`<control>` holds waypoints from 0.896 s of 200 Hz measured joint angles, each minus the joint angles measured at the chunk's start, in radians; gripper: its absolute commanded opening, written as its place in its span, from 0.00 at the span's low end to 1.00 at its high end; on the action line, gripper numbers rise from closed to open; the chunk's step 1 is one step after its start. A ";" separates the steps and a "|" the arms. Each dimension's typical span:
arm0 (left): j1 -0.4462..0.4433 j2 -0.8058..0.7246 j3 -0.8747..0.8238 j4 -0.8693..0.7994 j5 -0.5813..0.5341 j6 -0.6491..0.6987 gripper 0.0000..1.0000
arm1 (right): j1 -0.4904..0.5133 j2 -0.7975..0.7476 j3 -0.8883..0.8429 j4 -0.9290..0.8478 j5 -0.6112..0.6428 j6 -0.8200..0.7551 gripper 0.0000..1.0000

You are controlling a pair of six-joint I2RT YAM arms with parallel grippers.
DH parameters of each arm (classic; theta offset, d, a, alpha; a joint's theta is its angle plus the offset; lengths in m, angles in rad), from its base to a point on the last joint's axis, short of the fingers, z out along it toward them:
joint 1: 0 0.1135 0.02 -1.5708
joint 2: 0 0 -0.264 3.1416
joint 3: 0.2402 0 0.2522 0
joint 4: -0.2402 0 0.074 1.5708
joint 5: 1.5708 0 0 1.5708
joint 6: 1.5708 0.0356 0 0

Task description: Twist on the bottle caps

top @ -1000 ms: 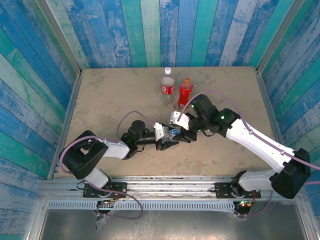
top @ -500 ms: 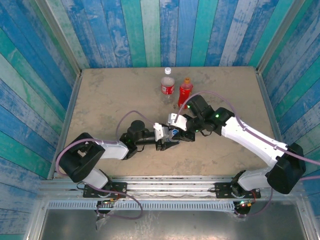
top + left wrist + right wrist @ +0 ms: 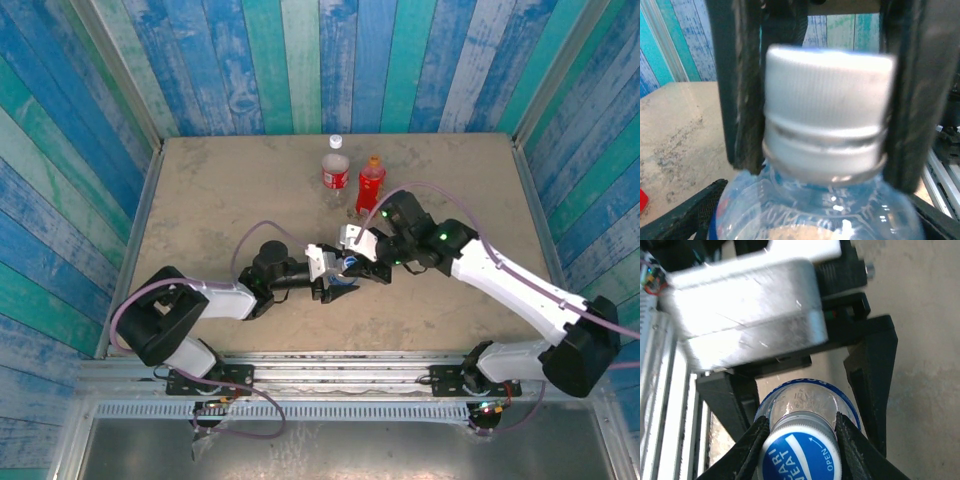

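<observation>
Right gripper pinched closed on the blue round plastic screw cap, which sits on the short clear plastic bottle with blue label, centre of beige table. Left gripper jaws spread wide either side of that bottle's body; contact unclear. Clear red-label plastic bottle and all-red plastic bottle stand capped, far side.

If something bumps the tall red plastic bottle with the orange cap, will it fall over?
Probably yes. The tall red plastic bottle stands upright on a narrow base, so a knock near its orange screw cap would likely tip it. Being round, it may then roll across the flat beige table.
</observation>
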 measured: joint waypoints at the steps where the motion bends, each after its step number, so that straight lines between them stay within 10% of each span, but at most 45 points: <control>1: 0.000 0.000 0.000 0.001 0.001 -0.001 0.79 | 0.000 -0.002 -0.001 0.002 -0.002 0.000 0.18; 62: -0.003 -0.032 -0.009 0.007 0.021 -0.006 0.60 | -0.009 -0.053 -0.029 0.065 -0.058 0.038 0.20; 123: -0.003 -0.056 -0.011 -0.024 0.021 0.000 0.54 | -0.009 -0.051 -0.024 0.040 -0.051 0.029 0.66; 179: -0.003 -0.061 -0.011 -0.058 0.024 0.024 0.55 | -0.009 -0.069 -0.008 -0.018 -0.023 -0.007 0.59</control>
